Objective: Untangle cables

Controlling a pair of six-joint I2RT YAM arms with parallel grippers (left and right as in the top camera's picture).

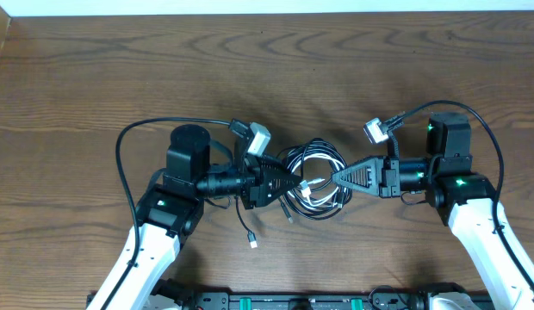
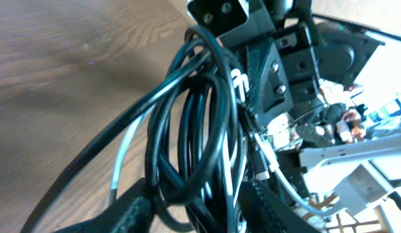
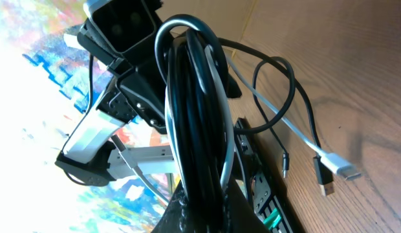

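Pinching the coiled cables [image 1: 323, 155] above the bench [image 1: 77, 69], the right gripper [image 1: 334, 178] is clamped tight; the left gripper [image 1: 294, 182] straddles their loops, grip unclear.

No text, label, brand or number can be read in any view
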